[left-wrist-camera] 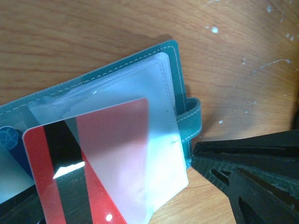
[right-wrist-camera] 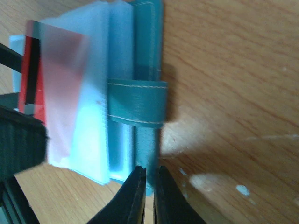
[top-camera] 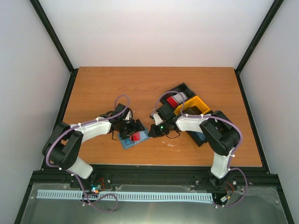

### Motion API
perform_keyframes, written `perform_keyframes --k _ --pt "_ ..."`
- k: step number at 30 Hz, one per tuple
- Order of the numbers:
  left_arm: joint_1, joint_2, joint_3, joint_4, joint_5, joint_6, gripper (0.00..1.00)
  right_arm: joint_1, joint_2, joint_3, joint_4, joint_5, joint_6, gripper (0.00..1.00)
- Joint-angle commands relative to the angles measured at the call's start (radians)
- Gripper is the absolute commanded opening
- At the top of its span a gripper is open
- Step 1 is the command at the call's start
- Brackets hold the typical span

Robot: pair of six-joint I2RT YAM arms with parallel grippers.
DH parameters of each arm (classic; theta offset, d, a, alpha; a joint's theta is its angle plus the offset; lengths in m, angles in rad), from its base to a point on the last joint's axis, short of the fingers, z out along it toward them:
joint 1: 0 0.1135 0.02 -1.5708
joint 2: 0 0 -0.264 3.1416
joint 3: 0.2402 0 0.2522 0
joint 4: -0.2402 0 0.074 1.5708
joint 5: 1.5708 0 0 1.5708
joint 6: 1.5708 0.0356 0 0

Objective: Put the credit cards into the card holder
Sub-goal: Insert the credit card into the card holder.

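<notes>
The card holder (top-camera: pixel 127 141) lies open on the table, with a teal cover (left-wrist-camera: pixel 173 60) and clear pockets. A red credit card (left-wrist-camera: pixel 46 158) with a black stripe sits partly inside one clear pocket, its lower left end sticking out. My left gripper (left-wrist-camera: pixel 107 191) is open over it, with a black finger (left-wrist-camera: pixel 247 177) on either side of the card and apart from it. My right gripper (right-wrist-camera: pixel 149 179) is shut on the edge of the holder's cover (right-wrist-camera: pixel 149 28), just below the snap tab (right-wrist-camera: pixel 138 102). In the top view both grippers, left (top-camera: pixel 132 128) and right (top-camera: pixel 150 132), meet at the holder.
A black-and-yellow tray (top-camera: pixel 198 103) stands at the right behind my right arm, with another red card (top-camera: pixel 174 101) in one compartment. Bare wooden table lies at the back and the far left. Black frame rails border the table.
</notes>
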Motion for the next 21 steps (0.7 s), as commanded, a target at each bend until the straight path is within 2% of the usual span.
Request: perform_keyframes --k 1,6,11,16,19,20,21 --pt "-0.008 -0.011 0.005 -0.167 -0.092 -0.023 0.91 0.008 0.009 -0.026 -0.013 0.009 -0.018 0.06" --pt "-0.008 -0.011 0.033 -0.212 -0.126 -0.023 0.91 0.008 0.001 -0.028 0.003 0.007 -0.015 0.06" --pt "-0.009 -0.002 0.055 -0.258 -0.136 -0.007 0.98 0.008 0.001 -0.031 0.012 0.001 -0.016 0.06" --pt "-0.009 -0.027 0.059 -0.288 -0.141 0.002 0.99 0.008 0.004 -0.024 0.019 -0.015 -0.025 0.06" --pt "-0.009 -0.033 0.055 -0.282 -0.141 0.01 0.97 0.008 0.004 -0.019 0.026 -0.038 -0.038 0.06" --pt "-0.009 -0.041 0.041 -0.243 -0.131 0.007 0.89 0.006 -0.007 -0.017 0.043 -0.047 -0.034 0.06" --pt "-0.009 -0.049 0.029 -0.208 -0.112 0.007 0.88 0.006 -0.015 -0.02 0.056 -0.041 -0.026 0.07"
